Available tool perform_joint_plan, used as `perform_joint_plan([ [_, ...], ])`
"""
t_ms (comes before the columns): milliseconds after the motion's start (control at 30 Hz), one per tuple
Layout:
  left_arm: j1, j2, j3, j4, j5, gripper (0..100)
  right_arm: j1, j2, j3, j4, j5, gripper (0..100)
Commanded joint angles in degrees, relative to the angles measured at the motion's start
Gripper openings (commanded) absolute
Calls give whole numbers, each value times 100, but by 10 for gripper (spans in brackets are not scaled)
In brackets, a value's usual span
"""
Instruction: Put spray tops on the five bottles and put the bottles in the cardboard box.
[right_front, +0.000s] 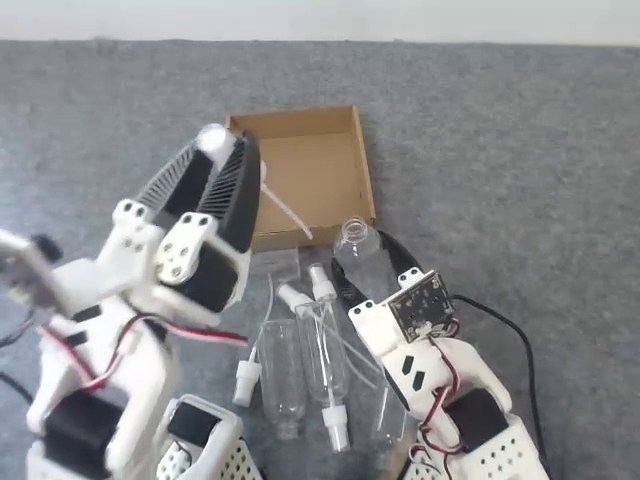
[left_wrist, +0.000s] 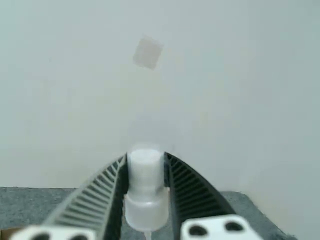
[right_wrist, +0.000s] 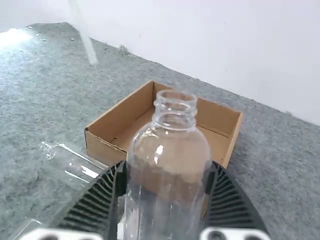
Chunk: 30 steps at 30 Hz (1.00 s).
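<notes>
Bottle (right_wrist: 167, 145), base cut off, clamped in right claw (right_wrist: 166, 172).

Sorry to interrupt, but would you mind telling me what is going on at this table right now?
The left gripper is shut on a white spray top, held up in the air with its dip tube hanging. The right gripper is shut on a clear bottle, upright with its neck open. More bottles and spray tops lie on the grey mat between the arms. No bottle is in the cardboard box yet.
</notes>
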Motion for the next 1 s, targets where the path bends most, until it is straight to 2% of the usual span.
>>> perform_joint_plan([
  [0, 26, -44, 365, -598, 105, 10, -40, -101, -70, -180, 70, 82],
  [233, 35, -44, 690, -941, 563, 10, -330, -101, -62, -163, 70, 82],
  [600, 53, -44, 673, -941, 589, 10, -347, -101, 18, -189, 70, 82],
  [733, 343, -35, 787, -958, 545, 10, -505, -101, 18, -180, 79, 82],
  [967, 404, -44, 1420, -1582, 431, 10, -549, -101, 18, -180, 431, 72],
])
